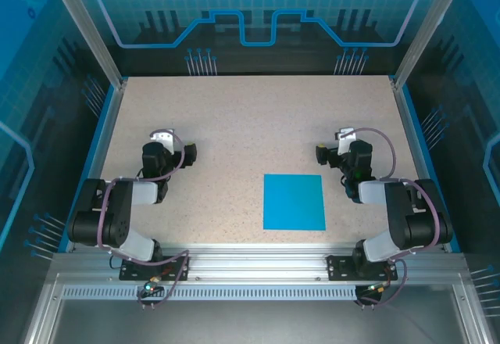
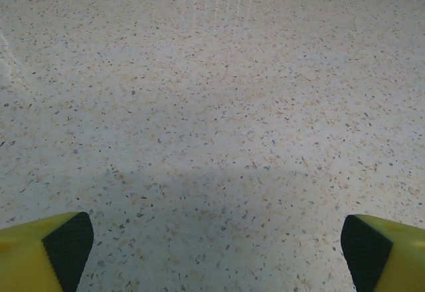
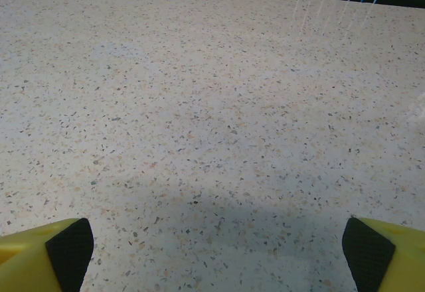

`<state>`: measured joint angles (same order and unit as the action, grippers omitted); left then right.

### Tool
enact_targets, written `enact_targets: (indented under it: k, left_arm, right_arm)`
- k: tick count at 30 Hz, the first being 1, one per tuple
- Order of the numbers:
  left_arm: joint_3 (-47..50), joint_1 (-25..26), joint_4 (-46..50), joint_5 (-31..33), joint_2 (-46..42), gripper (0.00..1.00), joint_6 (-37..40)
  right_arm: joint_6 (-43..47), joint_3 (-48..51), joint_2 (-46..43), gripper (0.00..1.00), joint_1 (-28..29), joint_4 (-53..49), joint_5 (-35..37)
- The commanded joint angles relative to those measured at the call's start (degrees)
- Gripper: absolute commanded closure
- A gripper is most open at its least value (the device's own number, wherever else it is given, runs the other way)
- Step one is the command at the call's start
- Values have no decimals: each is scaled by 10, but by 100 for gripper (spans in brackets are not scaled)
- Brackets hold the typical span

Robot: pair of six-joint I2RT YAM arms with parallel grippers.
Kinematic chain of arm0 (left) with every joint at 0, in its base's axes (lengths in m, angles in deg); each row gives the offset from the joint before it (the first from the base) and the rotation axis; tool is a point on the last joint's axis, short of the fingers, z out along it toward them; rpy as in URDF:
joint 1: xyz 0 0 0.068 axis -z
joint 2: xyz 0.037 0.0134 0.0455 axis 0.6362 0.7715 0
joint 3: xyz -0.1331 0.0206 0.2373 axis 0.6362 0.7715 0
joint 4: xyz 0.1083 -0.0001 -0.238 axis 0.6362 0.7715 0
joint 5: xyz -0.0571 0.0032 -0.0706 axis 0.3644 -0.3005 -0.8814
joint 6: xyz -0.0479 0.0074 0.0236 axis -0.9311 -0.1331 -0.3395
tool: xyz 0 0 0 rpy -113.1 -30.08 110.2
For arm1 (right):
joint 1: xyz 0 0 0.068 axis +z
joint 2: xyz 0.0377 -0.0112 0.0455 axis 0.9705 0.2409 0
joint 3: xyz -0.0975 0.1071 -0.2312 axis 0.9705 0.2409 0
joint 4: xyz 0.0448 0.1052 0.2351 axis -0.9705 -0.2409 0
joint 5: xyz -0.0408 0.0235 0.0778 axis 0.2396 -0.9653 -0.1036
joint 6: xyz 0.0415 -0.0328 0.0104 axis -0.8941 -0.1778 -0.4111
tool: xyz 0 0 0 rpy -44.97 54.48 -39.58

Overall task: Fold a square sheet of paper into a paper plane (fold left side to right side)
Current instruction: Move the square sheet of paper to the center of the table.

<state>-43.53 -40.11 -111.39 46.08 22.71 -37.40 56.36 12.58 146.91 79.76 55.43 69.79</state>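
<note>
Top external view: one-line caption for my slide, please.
The square sheet of paper lies flat and unfolded on the table, left gripper and right gripper open, neither touching it.

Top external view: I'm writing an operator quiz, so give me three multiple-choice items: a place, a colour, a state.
1. Where does the square sheet of paper lie?
A) right of centre, near edge
B) left of centre, far edge
C) far-left corner

2. Its colour?
A) red
B) blue
C) white

3. The left gripper and right gripper are:
A) both open, empty
B) both shut on paper
C) one open, one shut

Answers:
1 A, it lies right of centre by the near edge.
2 B, plain bright blue.
3 A, jaws wide apart over bare table.
</note>
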Motion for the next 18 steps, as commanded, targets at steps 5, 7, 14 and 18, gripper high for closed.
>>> enact_targets:
  k: [5, 7, 14, 18]
  left_arm:
    - [-9, -1, -4, -8, 1, 1, -4]
    - [-9, 0, -5, -8, 1, 1, -4]
    - [-10, 0, -4, -9, 1, 1, -4]
    - [-9, -1, -5, -8, 1, 1, -4]
  right_arm:
    - [6, -9, 4, 0, -4, 12, -4]
    - [6, -9, 4, 0, -4, 12, -3]
    - [5, -9, 4, 0, -5, 11, -5]
    - [3, -8, 3, 0, -10, 13, -16]
